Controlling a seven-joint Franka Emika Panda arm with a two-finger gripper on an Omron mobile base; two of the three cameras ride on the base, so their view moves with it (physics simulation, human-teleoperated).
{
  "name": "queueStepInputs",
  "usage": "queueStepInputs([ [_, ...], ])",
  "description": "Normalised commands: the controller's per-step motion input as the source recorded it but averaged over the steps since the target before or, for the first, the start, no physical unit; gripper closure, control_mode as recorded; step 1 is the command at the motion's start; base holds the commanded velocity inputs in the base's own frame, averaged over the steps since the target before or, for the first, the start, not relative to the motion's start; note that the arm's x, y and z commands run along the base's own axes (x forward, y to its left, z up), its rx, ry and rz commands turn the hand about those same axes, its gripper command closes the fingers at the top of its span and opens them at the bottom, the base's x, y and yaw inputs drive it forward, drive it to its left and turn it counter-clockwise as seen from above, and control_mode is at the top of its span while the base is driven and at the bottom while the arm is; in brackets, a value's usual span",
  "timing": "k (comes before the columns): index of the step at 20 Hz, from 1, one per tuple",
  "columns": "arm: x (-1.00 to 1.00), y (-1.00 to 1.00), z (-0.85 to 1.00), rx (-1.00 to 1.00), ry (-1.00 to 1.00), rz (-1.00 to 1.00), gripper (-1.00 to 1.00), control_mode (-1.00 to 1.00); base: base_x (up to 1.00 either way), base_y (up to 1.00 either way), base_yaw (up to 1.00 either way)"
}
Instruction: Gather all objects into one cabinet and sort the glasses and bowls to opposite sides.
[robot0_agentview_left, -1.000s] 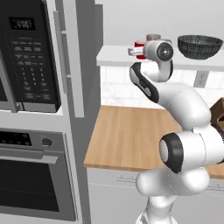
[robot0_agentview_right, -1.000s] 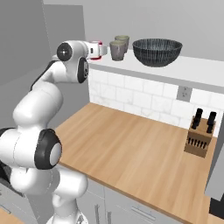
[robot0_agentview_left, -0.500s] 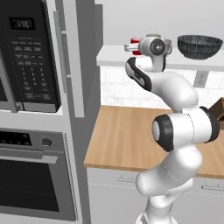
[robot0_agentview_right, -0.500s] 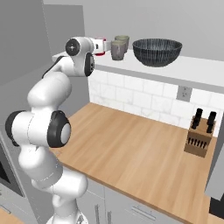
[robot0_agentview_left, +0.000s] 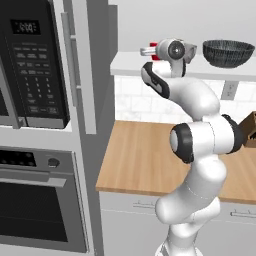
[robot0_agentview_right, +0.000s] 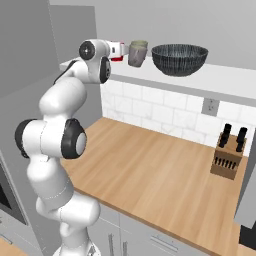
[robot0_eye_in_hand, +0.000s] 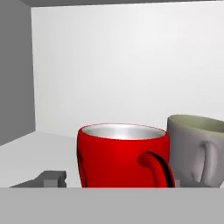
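Pale grey cabinet wall closes off the space ahead of our gripper, above a thick white shelf board. Right in front of the fingers stands the red cup, upright, pale inside, its handle turned toward us and a little right. We judge it light, rigid, smooth and likely slippery, so the sounder hold seems to be across the body below the rim, clear of the handle. Just beside it on the right, perhaps touching, stands a grey-green mug with its handle toward us too, leaving little room for a finger between them. Farther right along the shelf sits the wide dark bowl, well apart. Whether our fingers stand wide, narrow or closed on the cup we cannot tell. Below us lies the wooden counter, with a knife block far right.
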Motion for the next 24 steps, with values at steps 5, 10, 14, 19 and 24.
queueStepInputs([
  [5, -0.04, 0.0, 0.0, 0.0, -0.01, 0.0, -1.0, -1.0, 0.0, 0.0, 0.0],
  [10, -0.76, 0.0, 0.08, 0.0, -0.2, 0.0, -1.0, -1.0, 0.0, 0.0, 0.0],
  [14, -1.0, 0.11, 0.16, -0.01, -0.34, 0.0, -1.0, -1.0, 0.0, 0.0, 0.0],
  [19, -1.0, 0.37, 0.02, -0.03, -0.28, 0.03, -1.0, -1.0, 0.0, 0.0, 0.0],
  [24, -1.0, 0.56, 0.0, -0.03, -0.16, 0.11, -1.0, -1.0, 0.0, 0.0, 0.0],
])
